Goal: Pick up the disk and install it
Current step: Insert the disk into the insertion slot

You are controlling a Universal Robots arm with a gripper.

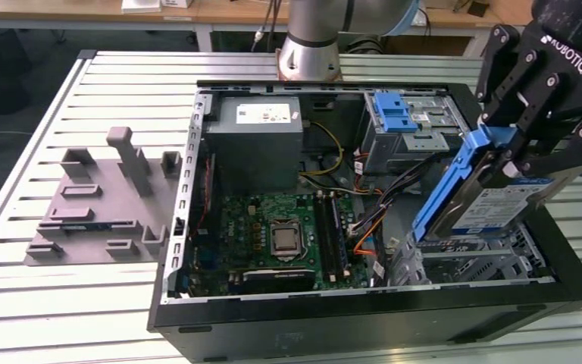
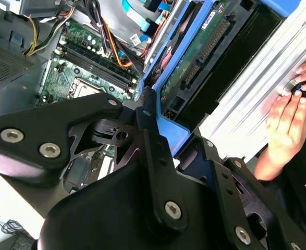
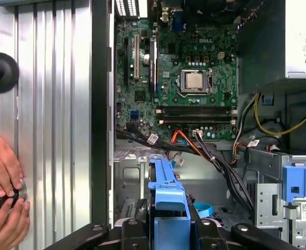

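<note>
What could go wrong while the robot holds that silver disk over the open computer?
The black gripper holds the silver disk with a blue plastic bracket tilted above the open black computer case; a slip might drop it inside. The black and orange cables run close by and could snag. A person's hand sits on the ribbed metal table beside the case and might get bumped.

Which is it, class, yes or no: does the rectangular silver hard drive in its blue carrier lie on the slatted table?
No: in the exterior view the black claw holds the drive tilted above the open case.
</note>
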